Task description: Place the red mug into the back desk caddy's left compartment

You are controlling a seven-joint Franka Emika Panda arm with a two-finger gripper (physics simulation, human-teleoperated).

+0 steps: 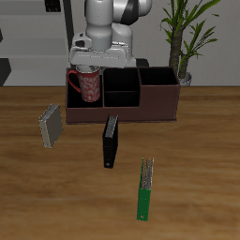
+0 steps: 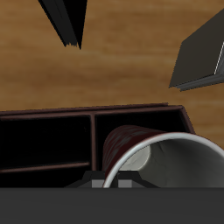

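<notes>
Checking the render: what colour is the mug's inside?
Light grey inside the red mug; the wrist view shows it best.

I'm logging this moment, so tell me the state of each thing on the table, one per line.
red mug: upright, at the left compartment, held from above
pincer: shut on the mug's rim
back desk caddy: upright, other sections look empty
black book: standing on edge
grey book: standing, tilted
green book: standing near the front edge

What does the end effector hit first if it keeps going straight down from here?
Probably the floor of the left compartment of the back desk caddy. The end effector points down over it, shut on the red mug, so the mug's base would land first. How far remains is unclear.
</notes>
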